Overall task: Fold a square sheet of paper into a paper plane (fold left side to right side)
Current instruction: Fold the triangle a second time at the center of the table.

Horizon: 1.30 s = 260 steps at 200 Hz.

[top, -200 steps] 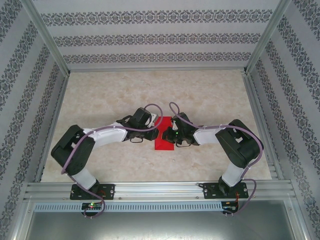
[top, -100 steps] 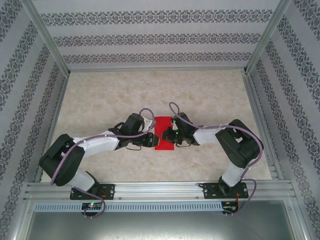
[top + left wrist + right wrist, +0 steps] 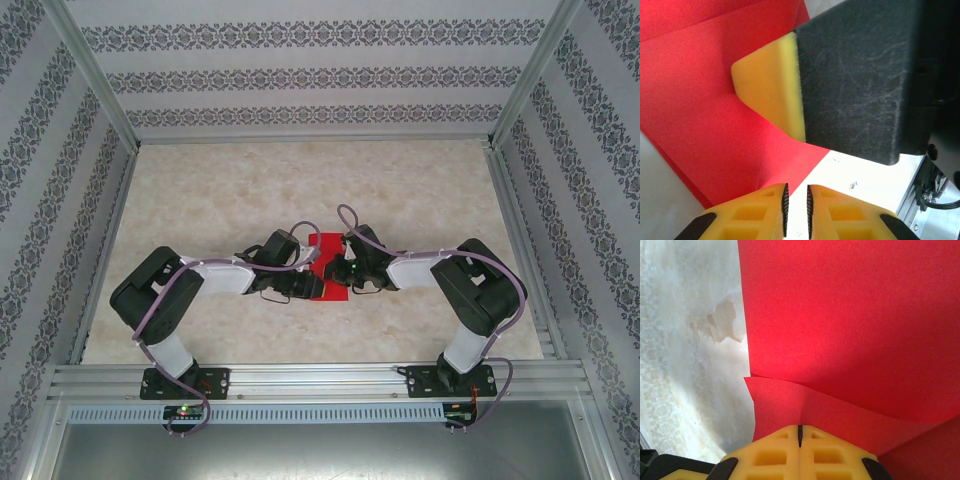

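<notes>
The square sheet of paper (image 3: 324,247) is bright red and lies at the table's middle, partly folded over. In the right wrist view one layer of the paper (image 3: 850,315) overlaps another along a slanted edge. My right gripper (image 3: 338,270) is shut, its joined tips (image 3: 800,426) resting on the paper's lower layer. My left gripper (image 3: 318,288) sits at the sheet's near-left corner. Its jaws (image 3: 796,187) stand a narrow gap apart over bare table, empty, just beside the paper's edge (image 3: 700,115). The right gripper's yellow fingertip (image 3: 770,90) presses on the sheet ahead of them.
The marbled tabletop (image 3: 420,190) is bounded by aluminium rails (image 3: 300,375) in front and patterned walls (image 3: 310,75) on three sides. Both arms meet at the middle, elbows out to the sides.
My left gripper has moved from the sheet's far-left side down to its near-left corner, and its jaws have narrowed. The right gripper has stayed on the paper.
</notes>
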Each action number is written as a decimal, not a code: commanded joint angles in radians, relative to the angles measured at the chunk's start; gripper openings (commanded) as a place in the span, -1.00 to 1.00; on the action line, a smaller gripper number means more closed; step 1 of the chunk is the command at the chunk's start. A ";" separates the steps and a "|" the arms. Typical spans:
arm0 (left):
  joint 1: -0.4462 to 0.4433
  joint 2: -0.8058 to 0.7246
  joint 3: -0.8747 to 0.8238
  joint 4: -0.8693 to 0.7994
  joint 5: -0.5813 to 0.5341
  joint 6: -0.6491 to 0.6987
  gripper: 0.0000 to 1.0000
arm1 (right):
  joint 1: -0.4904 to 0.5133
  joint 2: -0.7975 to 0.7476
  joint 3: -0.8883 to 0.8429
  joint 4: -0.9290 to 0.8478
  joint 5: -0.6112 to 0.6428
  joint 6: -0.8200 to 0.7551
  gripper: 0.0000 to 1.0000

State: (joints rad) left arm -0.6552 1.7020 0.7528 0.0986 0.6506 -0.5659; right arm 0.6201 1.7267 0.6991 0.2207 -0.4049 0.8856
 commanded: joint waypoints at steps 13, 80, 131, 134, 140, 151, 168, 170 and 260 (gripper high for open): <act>-0.009 0.018 0.008 0.019 -0.022 -0.008 -0.61 | 0.014 0.030 -0.009 -0.130 0.049 -0.031 -1.00; -0.010 0.014 -0.026 0.015 -0.035 -0.008 -0.63 | 0.013 0.034 0.003 -0.150 0.052 -0.040 -1.00; -0.016 0.007 -0.050 0.020 -0.038 -0.012 -0.64 | 0.012 0.033 0.009 -0.162 0.054 -0.047 -1.00; -0.016 0.006 -0.051 0.018 -0.042 -0.011 -0.65 | 0.012 0.033 0.009 -0.164 0.055 -0.047 -1.00; -0.016 0.004 -0.054 0.011 -0.050 -0.010 -0.66 | 0.012 0.032 0.009 -0.164 0.055 -0.047 -1.00; -0.017 -0.003 -0.058 0.002 -0.061 -0.008 -0.66 | 0.011 0.030 0.009 -0.166 0.055 -0.047 -1.00; -0.016 -0.022 -0.070 -0.010 -0.079 -0.006 -0.68 | 0.010 0.030 0.009 -0.168 0.055 -0.048 -1.00; -0.016 -0.026 -0.071 -0.012 -0.082 -0.006 -0.68 | 0.010 0.030 0.010 -0.169 0.055 -0.049 -1.00; -0.015 -0.222 -0.113 -0.054 -0.086 -0.043 -0.69 | 0.012 0.032 0.013 -0.164 0.048 -0.049 -1.00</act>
State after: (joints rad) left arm -0.6609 1.5253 0.6216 0.0605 0.5644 -0.5861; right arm 0.6201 1.7271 0.7246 0.1650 -0.4042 0.8597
